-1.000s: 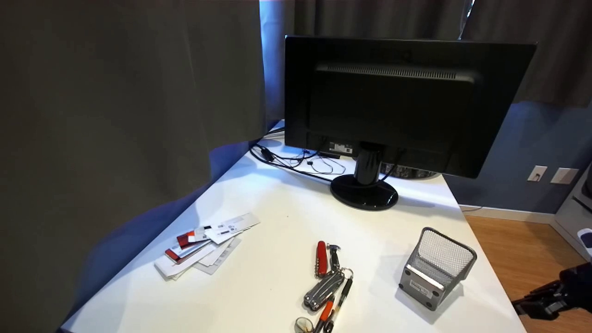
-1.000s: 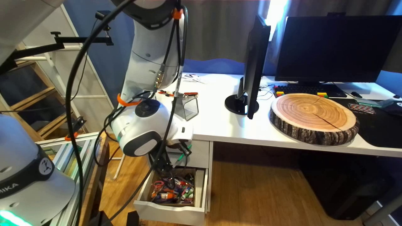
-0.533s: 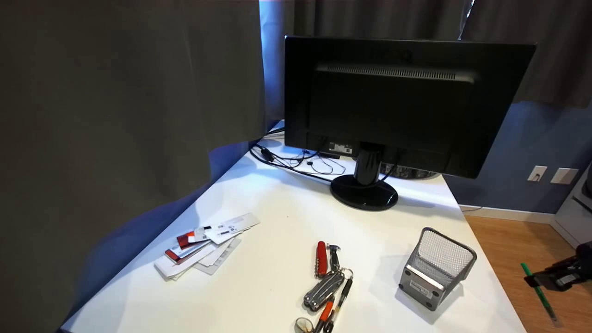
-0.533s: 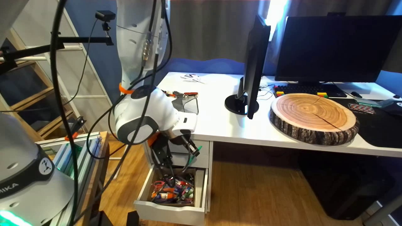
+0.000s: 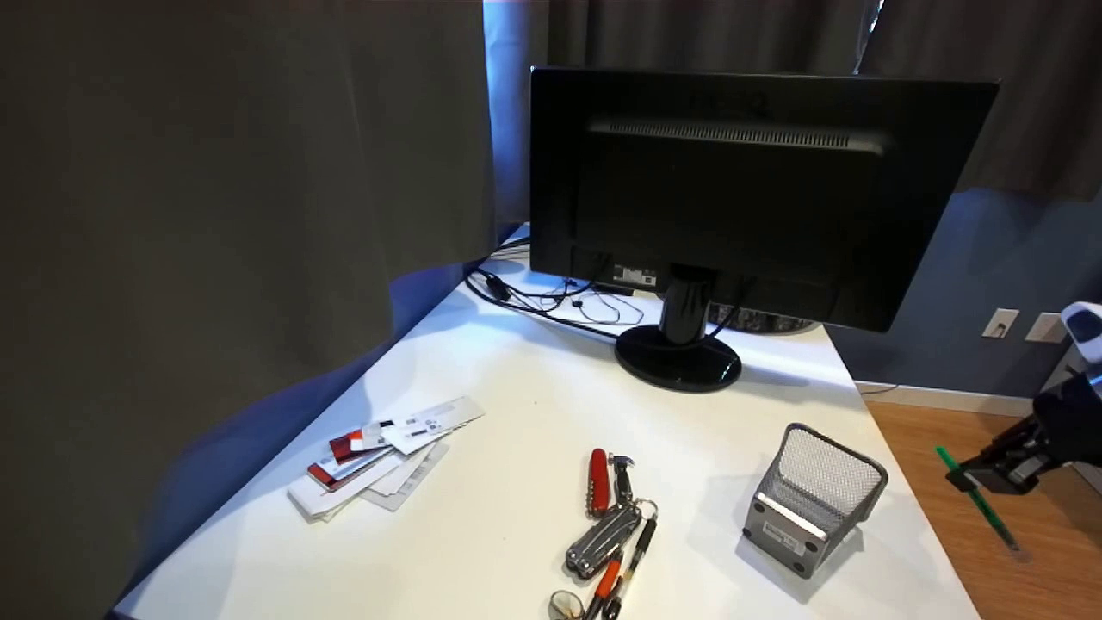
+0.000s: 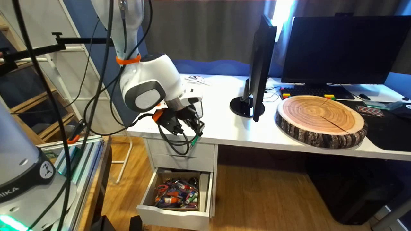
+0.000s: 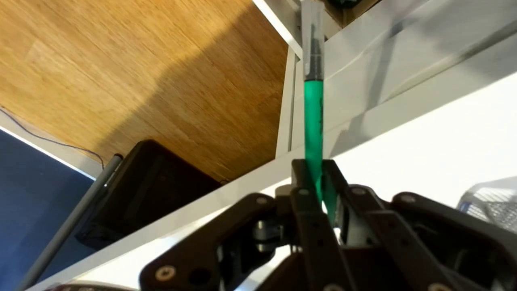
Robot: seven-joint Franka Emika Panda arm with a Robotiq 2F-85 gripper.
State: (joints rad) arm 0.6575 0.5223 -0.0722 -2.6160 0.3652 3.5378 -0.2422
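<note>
Hand (image 7: 314, 171) clamped on slim green pen (image 7: 313, 109), squarish wire-mesh cup (image 5: 822, 478) lying sideways

From where I stand, the robot's smooth white arm (image 6: 132, 29) looks rounded. Its white wrist housing (image 6: 155, 72) carries a dark grey oval frame (image 6: 130, 98) around a light grey oval panel (image 6: 148, 99); from this panel, a flat dark cap (image 6: 152, 57) is at twelve o'clock and a bright orange band (image 6: 128, 60) at eleven. Long black cables (image 6: 29, 49) accompany the arm, one with a silvery connector (image 6: 122, 4). The broad pale base (image 6: 30, 200) wears a black strip (image 6: 27, 181) with white letters "MIKA" (image 6: 9, 192) and, at one o'clock, a round white emblem (image 6: 46, 170); at seven, a line of light (image 6: 14, 222) glows green. On the black gripper (image 7: 314, 163), of slim links, I notice pale round screws (image 7: 165, 273), one at eight o'clock.
</note>
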